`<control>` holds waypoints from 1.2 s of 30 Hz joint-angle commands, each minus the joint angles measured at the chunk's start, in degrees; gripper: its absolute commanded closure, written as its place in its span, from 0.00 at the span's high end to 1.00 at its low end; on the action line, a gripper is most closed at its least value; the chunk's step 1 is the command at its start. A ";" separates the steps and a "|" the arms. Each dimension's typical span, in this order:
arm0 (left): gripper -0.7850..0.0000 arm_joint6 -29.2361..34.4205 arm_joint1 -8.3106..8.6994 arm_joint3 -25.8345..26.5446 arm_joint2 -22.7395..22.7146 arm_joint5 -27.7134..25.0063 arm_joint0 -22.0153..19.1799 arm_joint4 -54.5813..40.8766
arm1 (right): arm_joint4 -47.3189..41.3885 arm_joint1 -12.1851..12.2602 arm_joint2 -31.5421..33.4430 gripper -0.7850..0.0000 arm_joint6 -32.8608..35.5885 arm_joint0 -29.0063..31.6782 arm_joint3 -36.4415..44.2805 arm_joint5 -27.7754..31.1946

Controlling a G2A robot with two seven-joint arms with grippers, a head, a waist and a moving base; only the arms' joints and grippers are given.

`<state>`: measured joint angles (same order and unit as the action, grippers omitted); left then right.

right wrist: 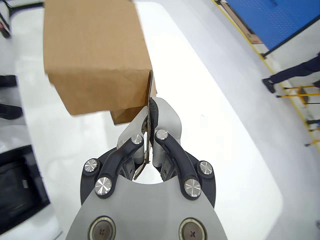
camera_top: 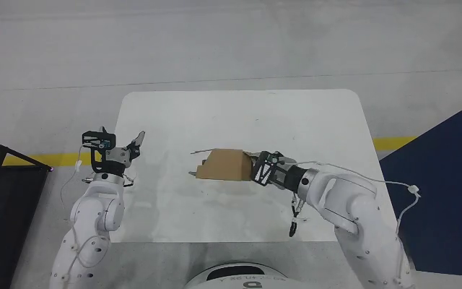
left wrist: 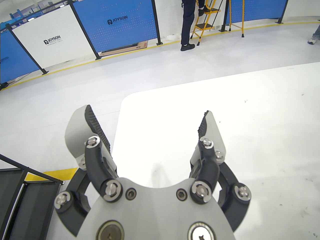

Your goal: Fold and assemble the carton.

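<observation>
Carton [camera_top: 225,165] pinched by right tool [right wrist: 150,108], perhaps lifted.

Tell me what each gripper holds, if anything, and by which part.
The right gripper is shut on the brown cardboard carton, pinching a thin flap edge at its end nearest the wrist. The left gripper is open and holds nothing.

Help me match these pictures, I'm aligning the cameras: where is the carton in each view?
Top view: the carton is near the middle of the white table, held at one end by the right gripper.
Right wrist view: the carton stretches ahead of the gripper, a flap clamped between its fingers.
Left wrist view: the open left gripper faces a table corner instead.
Shared landmark: the white table.
</observation>
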<state>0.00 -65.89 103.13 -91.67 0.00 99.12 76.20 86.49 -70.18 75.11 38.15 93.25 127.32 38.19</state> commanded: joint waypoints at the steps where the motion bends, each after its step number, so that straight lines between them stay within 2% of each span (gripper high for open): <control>1: 1.00 0.00 0.00 0.00 0.00 0.00 0.00 0.00 | 6.57 0.13 -1.04 0.00 -1.45 0.28 0.23 -1.46; 9: 1.00 0.00 0.00 0.00 0.00 0.00 0.00 0.00 | 15.92 0.53 -2.59 0.00 -5.16 0.41 1.18 -5.32; 12: 1.00 0.00 0.00 0.00 0.00 0.00 0.00 0.00 | 17.13 0.51 -1.84 0.00 -7.18 0.41 1.92 -9.39; 15: 1.00 0.00 0.00 0.00 0.00 0.00 0.00 0.00 | 14.62 0.24 -0.73 0.00 -9.25 0.96 2.24 -15.28; 20: 1.00 -0.33 -0.01 0.74 1.08 -2.17 0.17 1.10 | 4.08 -0.35 0.87 0.00 -11.05 1.79 1.84 -22.44; 22: 1.00 -0.06 -0.14 1.85 2.45 -4.79 0.31 -1.00 | -0.52 -0.49 1.44 0.00 -10.86 1.93 1.30 -23.44; 24: 1.00 0.93 -0.17 3.17 3.67 -9.84 0.14 -4.69 | -6.98 -0.60 2.18 0.00 -9.67 1.67 0.65 -23.13; 27: 1.00 2.92 0.01 4.67 4.40 -20.76 -0.48 -13.23 | -11.34 -0.55 3.65 0.00 -8.18 1.02 0.20 -22.72; 31: 1.00 6.04 0.41 7.05 5.36 -35.49 -1.23 -25.48 | -12.94 -0.51 4.62 0.00 -7.85 1.17 0.12 -23.99; 33: 1.00 8.93 0.62 7.75 6.26 -39.45 -1.58 -29.20 | -12.80 -0.48 4.87 0.00 -7.80 1.32 0.16 -24.69; 36: 1.00 13.29 0.72 8.74 8.56 -40.79 -2.29 -36.06 | -11.23 -0.39 5.24 0.00 -7.54 1.64 0.38 -25.76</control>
<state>11.48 -65.18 111.63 -84.15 -40.79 97.09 43.53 74.33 -70.61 80.19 30.45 94.78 127.60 12.88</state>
